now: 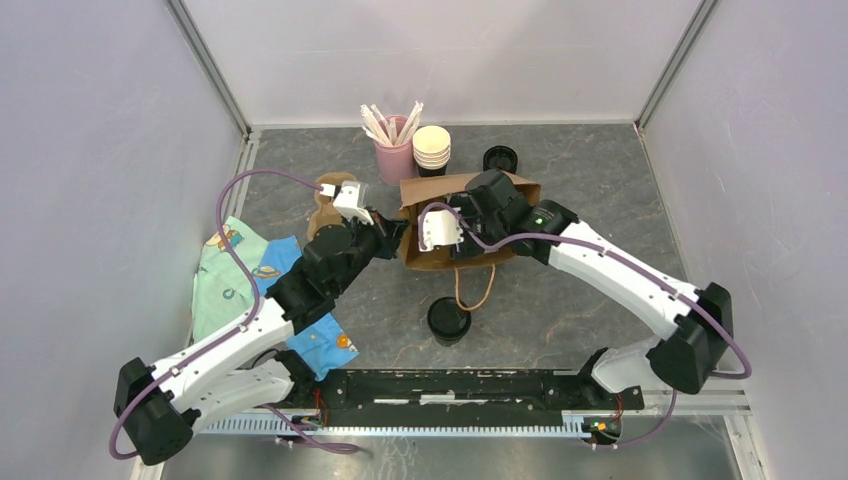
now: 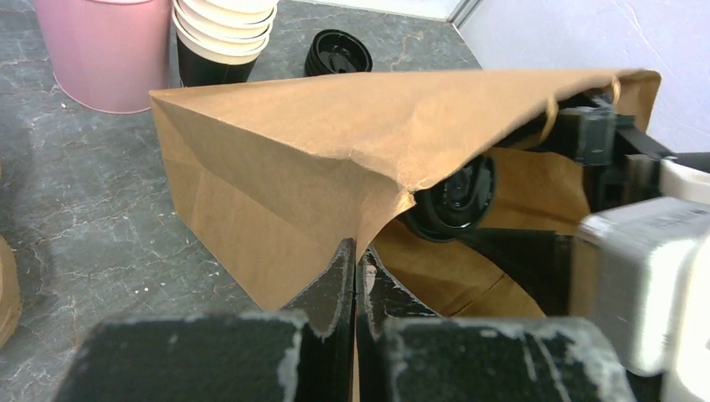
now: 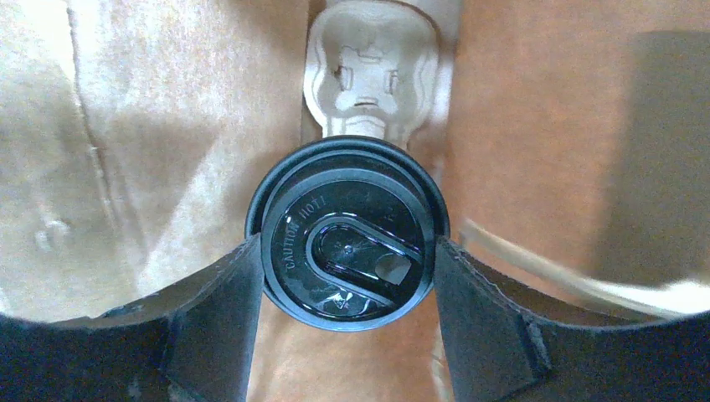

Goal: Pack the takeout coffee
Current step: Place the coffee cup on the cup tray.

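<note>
Pinching the torn lip of the brown paper bag [image 2: 276, 151] with the left gripper [image 2: 356, 251], fingers pressed together on the paper, probably pulling that edge taut to hold the mouth open for the other arm. Reaching in with the right gripper [image 3: 347, 280], clamping the takeout coffee [image 3: 347, 243] from both sides at its black lid, lid facing the wrist camera, cup well inside the bag; resting on the paper or hanging clear of it, impossible to tell. Working in tight quarters: paper walls crowding both fingers, a moulded pulp piece [image 3: 371, 75] lying just beyond the cup. Calling, by the look of it, for a straight withdrawal through the mouth after release, avoiding the rope handle [image 1: 475, 295] and a second lidded cup [image 1: 449, 320] standing on the table [image 1: 560, 170] near the bag.
</note>
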